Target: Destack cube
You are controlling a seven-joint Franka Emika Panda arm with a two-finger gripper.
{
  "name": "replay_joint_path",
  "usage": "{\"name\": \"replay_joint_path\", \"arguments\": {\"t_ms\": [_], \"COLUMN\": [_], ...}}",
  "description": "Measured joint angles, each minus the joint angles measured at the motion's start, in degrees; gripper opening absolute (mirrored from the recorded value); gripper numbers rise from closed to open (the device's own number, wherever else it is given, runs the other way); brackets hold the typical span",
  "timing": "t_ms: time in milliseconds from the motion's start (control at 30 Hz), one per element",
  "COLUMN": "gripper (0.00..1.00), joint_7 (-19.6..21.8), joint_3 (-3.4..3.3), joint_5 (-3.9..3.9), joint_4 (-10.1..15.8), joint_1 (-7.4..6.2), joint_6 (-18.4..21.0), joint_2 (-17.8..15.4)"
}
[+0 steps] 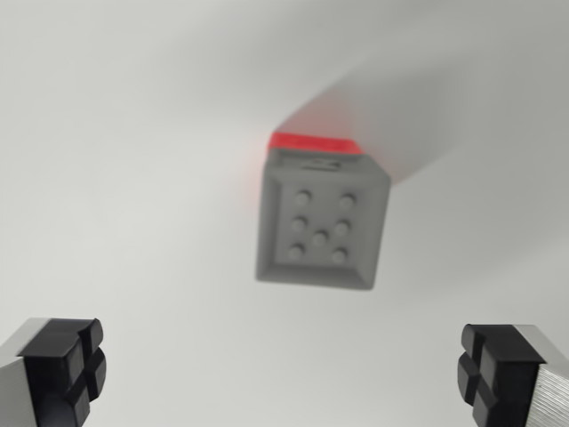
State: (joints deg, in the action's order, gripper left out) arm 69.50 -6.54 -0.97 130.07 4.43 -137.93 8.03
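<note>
A grey cube [322,222] with several round dimples on its top face sits stacked on a red cube [316,142], of which only a thin strip shows behind it. Both lie a little right of the middle of the wrist view and look blurred. My gripper [283,374] is open, its two black fingertips [67,369] at the bottom corners of the view. The stack is above the fingertips in the picture, apart from them, and nothing lies between the fingers.
The stack stands on a plain white surface [133,178]. A soft shadow [391,116] stretches from the cubes toward the upper right.
</note>
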Motion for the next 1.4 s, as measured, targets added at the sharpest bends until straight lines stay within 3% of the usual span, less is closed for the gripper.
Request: {"name": "replay_joint_path", "arguments": {"t_ms": [167, 267, 900, 1400], "gripper": [1.00, 1.00, 1.00, 1.00], "joint_7": [1.8, 1.9, 0.7, 0.1], "joint_3": [-0.65, -0.66, 0.06, 0.68], "joint_5": [-0.61, -0.93, -3.18, -4.02], "joint_4": [1.3, 1.5, 1.9, 1.4], "joint_1": [0.44, 0.52, 0.75, 1.23], "joint_6": [-2.4, -4.0, -13.5, -16.7], "joint_2": [1.3, 2.6, 12.0, 15.6]}}
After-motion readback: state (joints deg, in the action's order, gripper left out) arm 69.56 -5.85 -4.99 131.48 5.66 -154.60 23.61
